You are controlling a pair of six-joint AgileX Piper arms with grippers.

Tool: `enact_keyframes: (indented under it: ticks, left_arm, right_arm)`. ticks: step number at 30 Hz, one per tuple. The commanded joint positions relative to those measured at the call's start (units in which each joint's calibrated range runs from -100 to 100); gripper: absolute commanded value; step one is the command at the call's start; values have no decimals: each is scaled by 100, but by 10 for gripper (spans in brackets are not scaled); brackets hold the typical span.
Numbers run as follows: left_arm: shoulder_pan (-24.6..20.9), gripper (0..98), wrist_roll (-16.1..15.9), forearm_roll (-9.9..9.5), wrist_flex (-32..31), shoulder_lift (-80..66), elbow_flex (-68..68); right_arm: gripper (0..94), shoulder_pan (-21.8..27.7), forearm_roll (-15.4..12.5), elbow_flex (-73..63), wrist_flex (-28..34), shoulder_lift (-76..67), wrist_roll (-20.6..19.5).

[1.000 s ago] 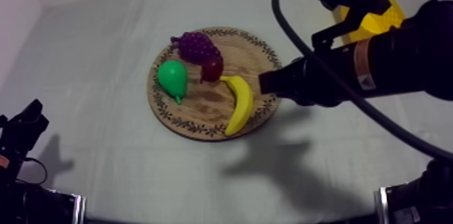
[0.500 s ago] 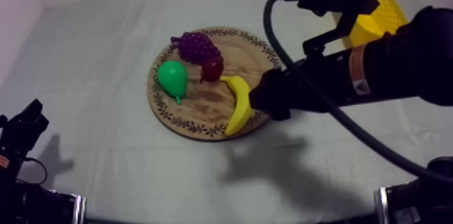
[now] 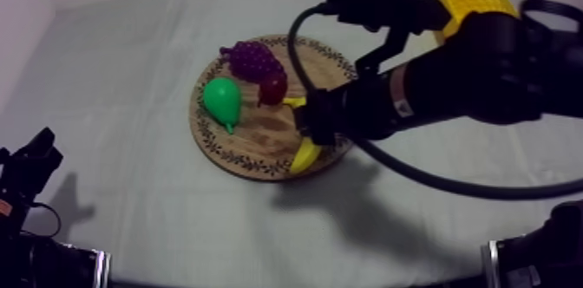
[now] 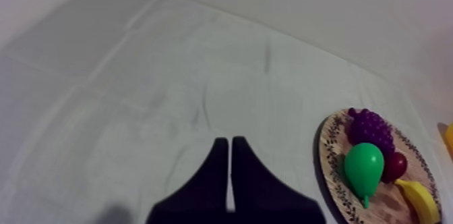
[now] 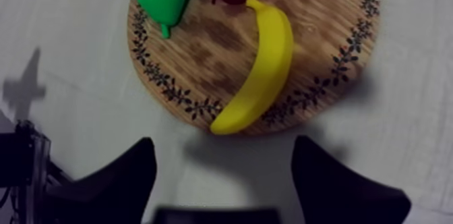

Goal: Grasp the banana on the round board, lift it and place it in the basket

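The yellow banana (image 5: 263,71) lies on the round wooden board (image 5: 202,44), along the side nearest my right arm. My right gripper (image 5: 226,166) hovers over that side of the board, open, its fingers (image 5: 128,173) wide apart with nothing between them. From above, the right gripper (image 3: 311,127) covers the banana's middle, and the banana's end (image 3: 304,156) shows below it. The yellow basket (image 3: 473,1) stands at the far right behind the arm. My left gripper (image 4: 230,173) is shut, fingers together over bare cloth; in the top view the left gripper (image 3: 35,160) rests low at the left.
On the board (image 3: 260,135) also lie a green pear (image 3: 222,101), purple grapes (image 3: 252,57) and a small red fruit (image 3: 273,89) that touches the banana's far end. Bare cloth surrounds the board on the left and front.
My right arm has swung left from beside the board to over the banana, now hiding its middle. The left arm and the fruit have stayed put.
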Motion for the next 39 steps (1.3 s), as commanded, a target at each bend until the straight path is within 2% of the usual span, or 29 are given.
enact_keyframes:
  ticks: [1,14,23,26,34,39]
  left_arm:
    - [-3,1,-1,-1,2,-3,3]
    - [-3,1,-1,-1,2,-3,3]
    - [-3,1,-1,-1,2,-3,3]
    - [-3,1,-1,-1,2,-3,3]
    - [-3,1,-1,-1,2,-3,3]
    - [-3,1,-1,-1,2,-3,3]
  right_arm:
    - [559,57,-82,-207,-22,506,123]
    - [551,337,-407,-1062,-166,2260,558]
    - [544,513,-656,-1746,189,2934,840]
    - [542,610,-843,-1973,363,3104,1041]
    - [513,916,-1565,-2718,1195,3486,1794]
    - [490,1002,-1836,-2962,1645,3592,2116]
